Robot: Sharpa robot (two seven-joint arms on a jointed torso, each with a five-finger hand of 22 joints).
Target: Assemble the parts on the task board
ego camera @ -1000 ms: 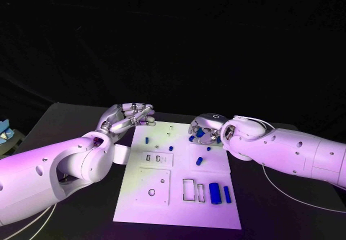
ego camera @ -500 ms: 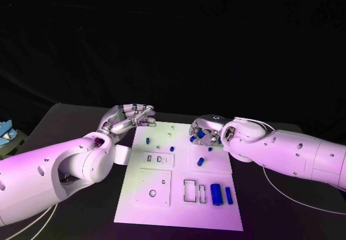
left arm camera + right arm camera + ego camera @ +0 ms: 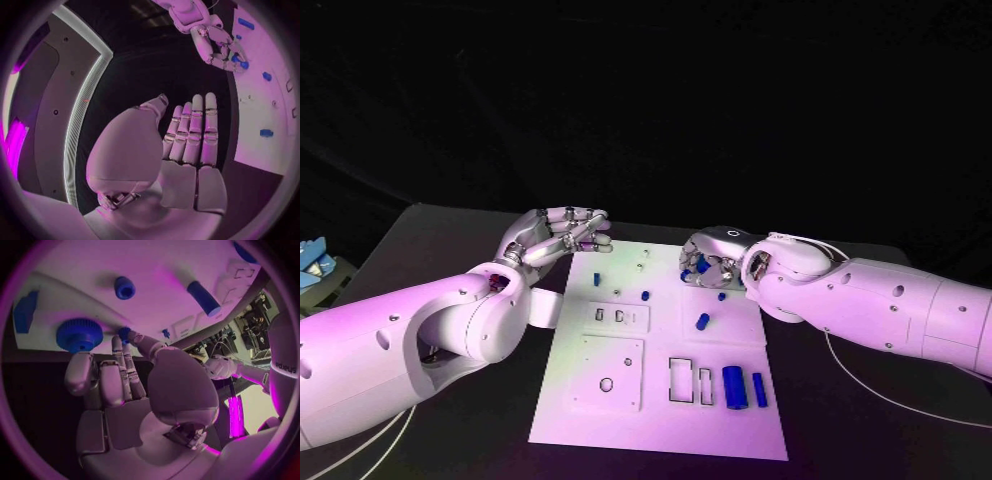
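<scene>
The right silver hand (image 3: 708,262) hung over the far right corner of the white rectangular task board (image 3: 661,425), its fingers curled downward among a cluster of small blue parts. In the right wrist view the fingertips (image 3: 124,341) reached toward a small blue peg (image 3: 125,332) just beside a round blue ribbed knob (image 3: 79,334), but whether anything was actually pinched between them I cannot tell. The left silver hand (image 3: 557,234) hovered off the board's far left corner; its own wrist view showed the fingers (image 3: 194,132) straight and side by side with the thumb lying apart, and nothing in the palm.

Outward from the hands, the parts looked mostly unplaced. A short blue hollow cylinder (image 3: 124,287) and a longer blue rod (image 3: 202,297) lay loose on the white surface. In the head view a thick blue cylinder (image 3: 733,385) and a slimmer blue bar (image 3: 759,389) rested beside an unfilled rectangular slot (image 3: 679,380) near the front of the board, a small blue oblong piece (image 3: 702,322) lay in the middle, and two little blue studs (image 3: 596,279) sat toward the far left. The oval hole (image 3: 604,384) in the front left plate also stood unfilled.

Judging from this, the assembly was at an early stage: most pieces remained to be picked up and seated, and the right hand seemed occupied with choosing or grasping one from the far corner.
</scene>
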